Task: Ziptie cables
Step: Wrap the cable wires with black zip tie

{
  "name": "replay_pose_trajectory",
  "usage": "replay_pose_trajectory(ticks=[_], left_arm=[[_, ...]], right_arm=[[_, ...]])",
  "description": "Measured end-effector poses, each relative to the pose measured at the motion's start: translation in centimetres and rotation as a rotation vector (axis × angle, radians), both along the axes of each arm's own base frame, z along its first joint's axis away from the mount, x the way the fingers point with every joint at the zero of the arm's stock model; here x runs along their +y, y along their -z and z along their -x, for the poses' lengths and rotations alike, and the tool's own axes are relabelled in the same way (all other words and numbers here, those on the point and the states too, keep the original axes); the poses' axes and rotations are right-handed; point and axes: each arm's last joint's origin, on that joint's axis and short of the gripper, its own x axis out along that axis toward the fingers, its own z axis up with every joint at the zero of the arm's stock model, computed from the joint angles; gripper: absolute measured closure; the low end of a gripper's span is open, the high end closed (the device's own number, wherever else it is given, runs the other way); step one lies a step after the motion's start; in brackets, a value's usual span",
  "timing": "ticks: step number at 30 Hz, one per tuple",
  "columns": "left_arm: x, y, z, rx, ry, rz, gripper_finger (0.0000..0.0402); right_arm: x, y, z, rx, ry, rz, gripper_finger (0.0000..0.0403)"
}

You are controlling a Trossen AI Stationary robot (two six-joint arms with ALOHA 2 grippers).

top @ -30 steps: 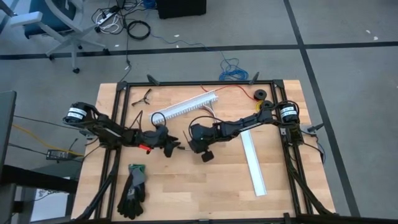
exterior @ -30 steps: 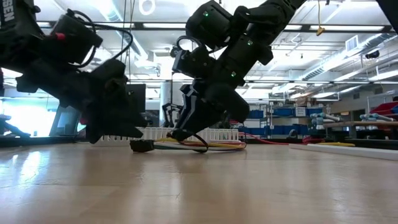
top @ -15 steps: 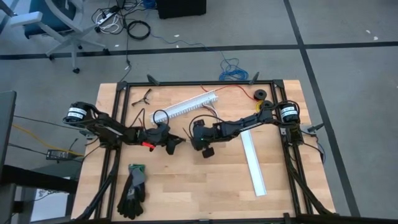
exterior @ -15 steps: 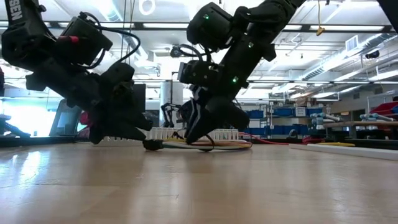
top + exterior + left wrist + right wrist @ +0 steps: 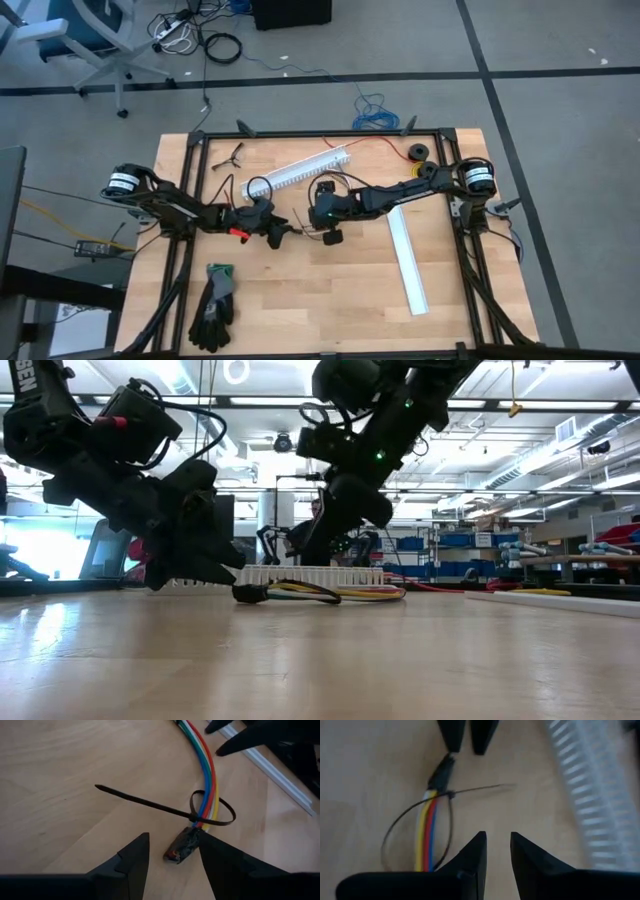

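Note:
The cables (image 5: 207, 775) are a flat bundle of yellow, green, blue and red wires lying on the table and ending in a small dark connector (image 5: 181, 849). A black zip tie (image 5: 215, 812) is looped loosely round the bundle just behind the connector, and its tail (image 5: 130, 797) points away over the wood. My left gripper (image 5: 172, 837) is open and low, with the connector between its fingertips. My right gripper (image 5: 497, 835) is open by a narrow gap and hangs above the bundle (image 5: 427, 835), clear of it. In the low view the cables (image 5: 330, 592) lie in front of the white channel. My left gripper comes slanting down from the table's left. One finger (image 5: 220, 860) stands right beside the connector's end (image 5: 190, 837), and I cannot tell whether it touches it. The connector lies flat on the table.
A white slotted channel (image 5: 300, 170) lies just beyond the cables. A flat white strip (image 5: 408, 262) lies to the right, black gloves (image 5: 215, 305) near the left front edge, and a red wire (image 5: 385, 145) and dark roll (image 5: 418, 152) at the far edge. A black frame (image 5: 320, 132) rings the table.
My right gripper has risen off the cables and drawn back toward the table's far side, and it now hangs above them. My left gripper has moved a little right, toward the connector. The connector end of the bundle has slid slightly along the table.

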Motion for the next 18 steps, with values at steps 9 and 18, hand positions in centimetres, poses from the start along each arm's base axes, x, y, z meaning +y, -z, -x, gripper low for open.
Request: replay_pose_trajectory(ticks=[9,18], left_arm=[[-0.1,-0.1,-0.1,-0.012,0.023,0.014,0.022],[0.0,-0.1,-0.1,-0.009,0.013,-0.02,0.022]], right_arm=[[-0.7,-0.4,-0.8,-0.11,0.004,-0.411,0.033],[-0.4,-0.3,-0.9,-0.119,0.115,-0.573,0.033]])
